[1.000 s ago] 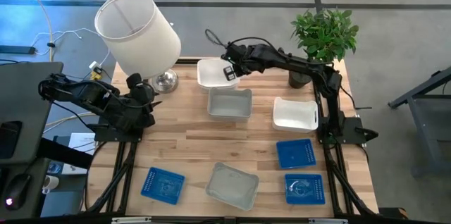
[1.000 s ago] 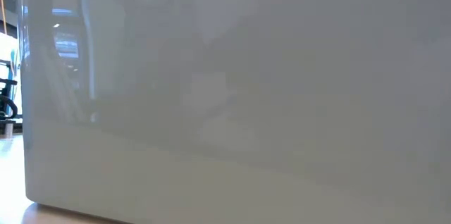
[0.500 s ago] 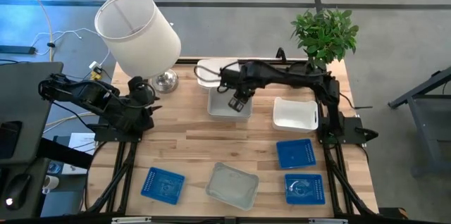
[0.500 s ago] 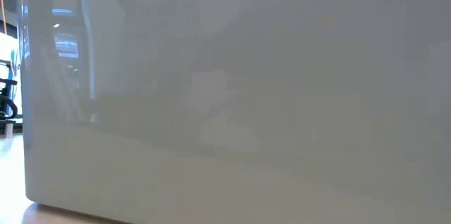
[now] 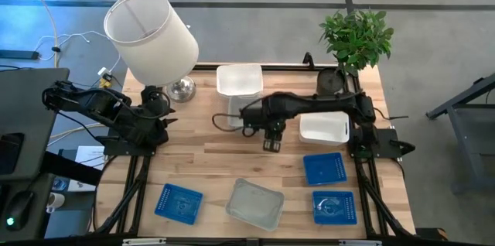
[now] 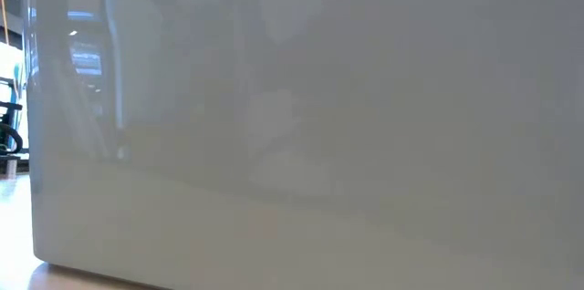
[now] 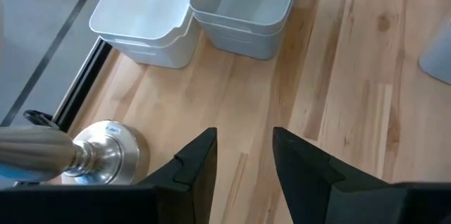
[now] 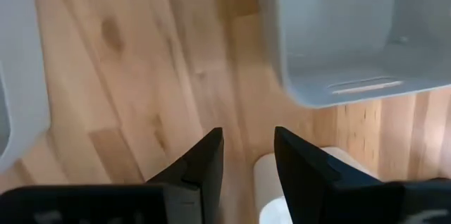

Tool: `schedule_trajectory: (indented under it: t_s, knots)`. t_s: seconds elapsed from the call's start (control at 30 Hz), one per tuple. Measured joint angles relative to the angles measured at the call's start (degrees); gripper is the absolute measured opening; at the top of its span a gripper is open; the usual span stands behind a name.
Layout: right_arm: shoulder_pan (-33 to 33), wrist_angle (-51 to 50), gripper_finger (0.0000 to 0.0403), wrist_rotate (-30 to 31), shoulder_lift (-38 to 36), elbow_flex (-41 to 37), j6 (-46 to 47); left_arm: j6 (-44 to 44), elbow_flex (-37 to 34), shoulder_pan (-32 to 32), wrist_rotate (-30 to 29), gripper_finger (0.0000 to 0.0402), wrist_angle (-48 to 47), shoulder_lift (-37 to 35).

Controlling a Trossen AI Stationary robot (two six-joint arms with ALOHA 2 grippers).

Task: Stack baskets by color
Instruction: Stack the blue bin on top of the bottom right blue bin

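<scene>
In the high view a white basket [image 5: 238, 80] sits at the far centre, and a second white one [image 5: 323, 128] lies to the right. My right arm partly covers a grey basket [image 5: 234, 122]. Another grey basket [image 5: 254, 203] and three blue ones [image 5: 179, 203] [image 5: 323, 168] [image 5: 334, 206] lie toward the near edge. My right gripper [image 5: 271, 141] points down over bare wood at mid-table, open and empty [image 8: 246, 160]. My left gripper [image 5: 158, 107] waits at the left by the lamp, open [image 7: 243, 160], facing the white basket [image 7: 144, 16] and the grey basket [image 7: 246, 5].
A big white lampshade [image 5: 151, 33] on a metal base [image 7: 106, 150] stands at the far left. A potted plant [image 5: 354, 41] stands at the far right. The pale wall of a basket [image 6: 292, 126] fills the low view. Bare wood lies between the far and near baskets.
My right gripper has left the far white basket and swept toward the table's near edge, crossing over the grey basket to bare wood at mid-table. Its wrist has rolled on the way. The baskets have stayed where they were.
</scene>
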Motion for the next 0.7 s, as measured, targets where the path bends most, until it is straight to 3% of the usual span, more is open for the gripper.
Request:
schedule_trajectory:
  t_s: [0.27,0.7]
  knots:
    - [6.9,-3.5,0.0113,0.2,0.0,-3.9,1.1,0.0,0.0,0.0,0.0,0.0126,0.0,0.0]
    - [14.1,-3.5,0.0113,0.9,-2.9,-17.4,4.0,-1.5,0.0,0.0,0.0,0.0126,0.0,0.0]
